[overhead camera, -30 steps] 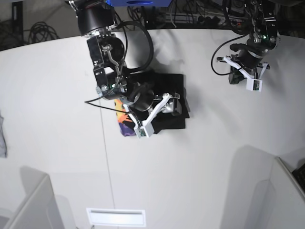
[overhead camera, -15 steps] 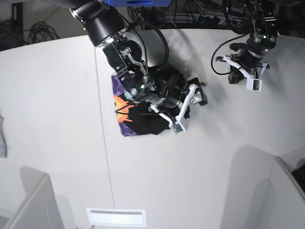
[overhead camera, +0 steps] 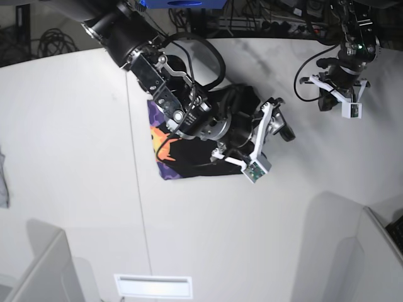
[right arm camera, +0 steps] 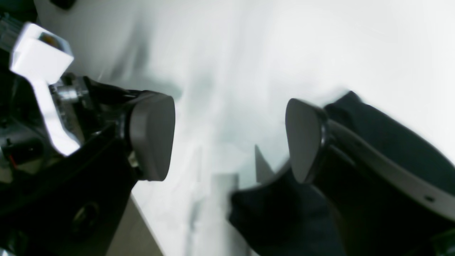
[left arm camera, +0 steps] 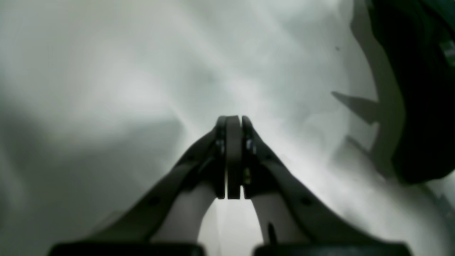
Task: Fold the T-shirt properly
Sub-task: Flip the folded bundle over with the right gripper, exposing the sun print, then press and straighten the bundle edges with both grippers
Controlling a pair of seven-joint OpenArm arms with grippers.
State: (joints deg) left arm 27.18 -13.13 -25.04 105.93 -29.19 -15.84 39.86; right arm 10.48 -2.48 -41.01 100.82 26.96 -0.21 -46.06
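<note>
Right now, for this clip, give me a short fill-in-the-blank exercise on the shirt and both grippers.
1. The left gripper hangs over bare table with its jaws ____.
2. The right gripper has its jaws ____, with nothing between its pads.
3. The T-shirt lies folded on the white table, its body colour being ____.
4. The printed edge showing on the shirt is orange and ____.

Missing words: shut; open; black; purple

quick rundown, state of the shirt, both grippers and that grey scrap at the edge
T-shirt: folded into a compact bundle on the table, print showing along one edge
right gripper: open, empty
left gripper: shut, empty, away from the shirt
grey cloth scrap: lying at the table edge
</note>
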